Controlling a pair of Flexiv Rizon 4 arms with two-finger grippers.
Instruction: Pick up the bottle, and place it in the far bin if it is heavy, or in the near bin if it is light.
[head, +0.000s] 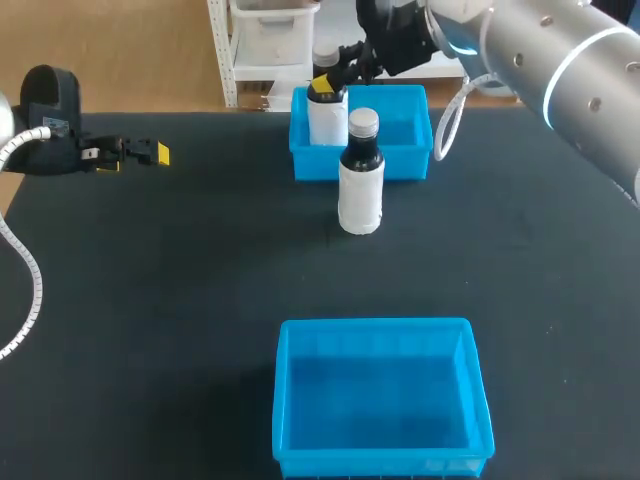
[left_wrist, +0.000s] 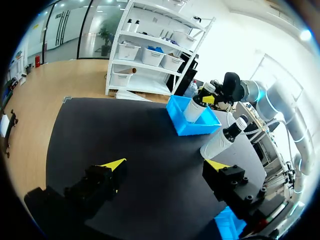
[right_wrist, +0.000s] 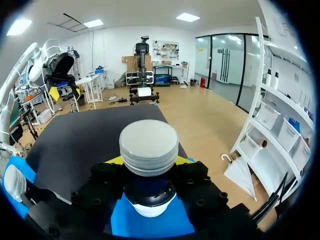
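Observation:
Two dark bottles with white labels and grey caps are in view. One bottle (head: 327, 115) (right_wrist: 148, 150) (left_wrist: 194, 108) hangs upright in the left part of the far blue bin (head: 405, 130) (left_wrist: 186, 125), and my right gripper (head: 331, 80) (right_wrist: 148, 162) is shut on its neck just below the cap. The other bottle (head: 360, 180) (left_wrist: 220, 140) stands on the table just in front of that bin. My left gripper (head: 140, 152) (left_wrist: 165, 167) is open and empty at the table's far left, well away from both bottles.
The near blue bin (head: 290, 400) (left_wrist: 227, 225) sits empty at the table's front middle. The black table top (head: 180, 280) lies bare between the two bins and around my left arm. A white cable loops beside my right wrist, next to the far bin.

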